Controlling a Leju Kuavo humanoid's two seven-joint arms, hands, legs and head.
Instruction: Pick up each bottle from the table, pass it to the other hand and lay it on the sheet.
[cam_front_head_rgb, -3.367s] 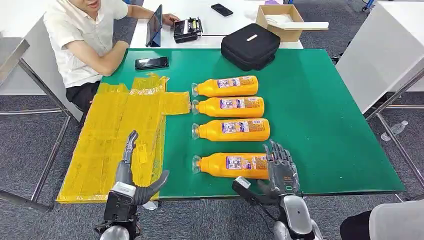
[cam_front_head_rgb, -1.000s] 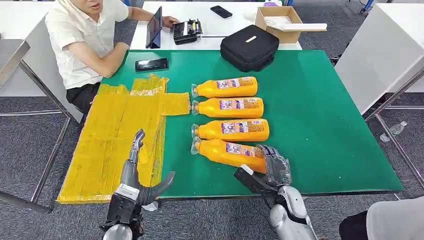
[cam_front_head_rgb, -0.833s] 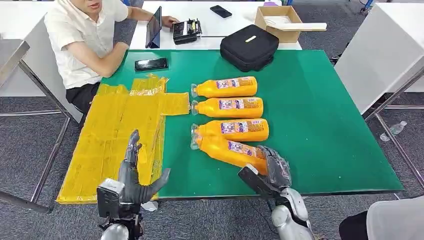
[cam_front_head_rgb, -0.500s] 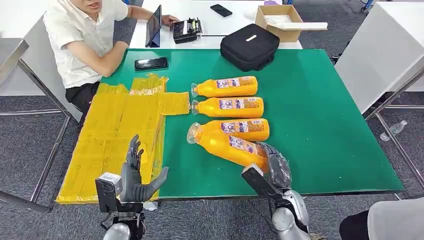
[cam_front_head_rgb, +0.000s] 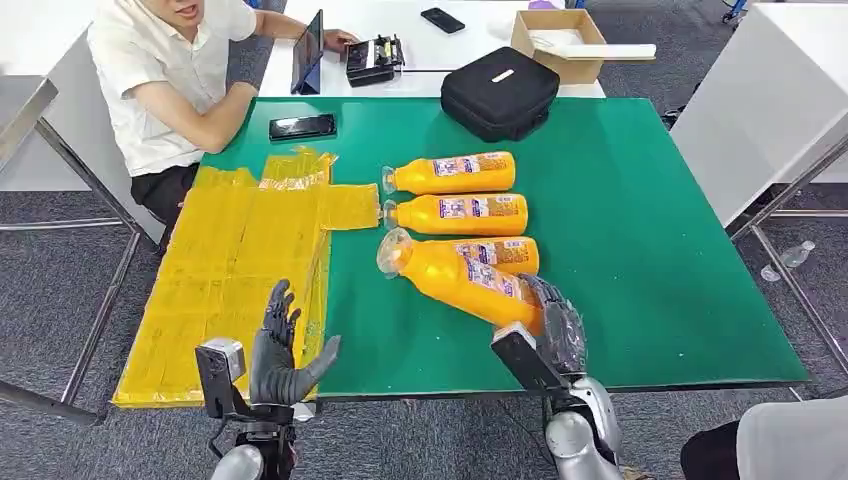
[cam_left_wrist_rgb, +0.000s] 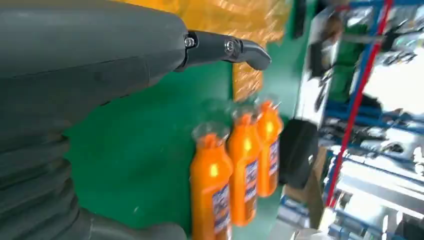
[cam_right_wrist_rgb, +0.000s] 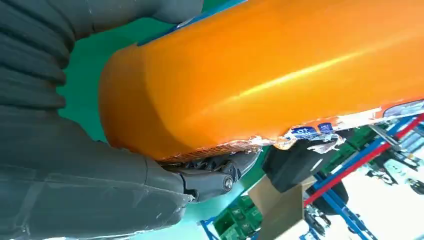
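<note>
My right hand (cam_front_head_rgb: 553, 330) grips the base end of an orange bottle (cam_front_head_rgb: 460, 280) and holds it lifted and tilted, cap toward the upper left, above the green table (cam_front_head_rgb: 650, 260). In the right wrist view the bottle (cam_right_wrist_rgb: 280, 75) is wrapped by my fingers (cam_right_wrist_rgb: 215, 180). Three more orange bottles lie in a row: one (cam_front_head_rgb: 450, 174) farthest, one (cam_front_head_rgb: 458, 214) in the middle, one (cam_front_head_rgb: 510, 252) partly behind the lifted bottle. My left hand (cam_front_head_rgb: 275, 350) is open, fingers up, over the near edge of the yellow sheet (cam_front_head_rgb: 230, 270). The left wrist view shows the bottles (cam_left_wrist_rgb: 235, 165) and my thumb (cam_left_wrist_rgb: 225, 50).
A person in a white shirt (cam_front_head_rgb: 170, 70) sits at the far left corner. A phone (cam_front_head_rgb: 303, 127) and a black bag (cam_front_head_rgb: 500, 92) lie at the table's far edge. Behind, a white table carries a tablet (cam_front_head_rgb: 310, 50), a device (cam_front_head_rgb: 373, 60) and a cardboard box (cam_front_head_rgb: 560, 40).
My right hand has lifted the nearest bottle off the table and tilted it, its cap rising over the third bottle. My left hand has turned, its fingers coming lower.
</note>
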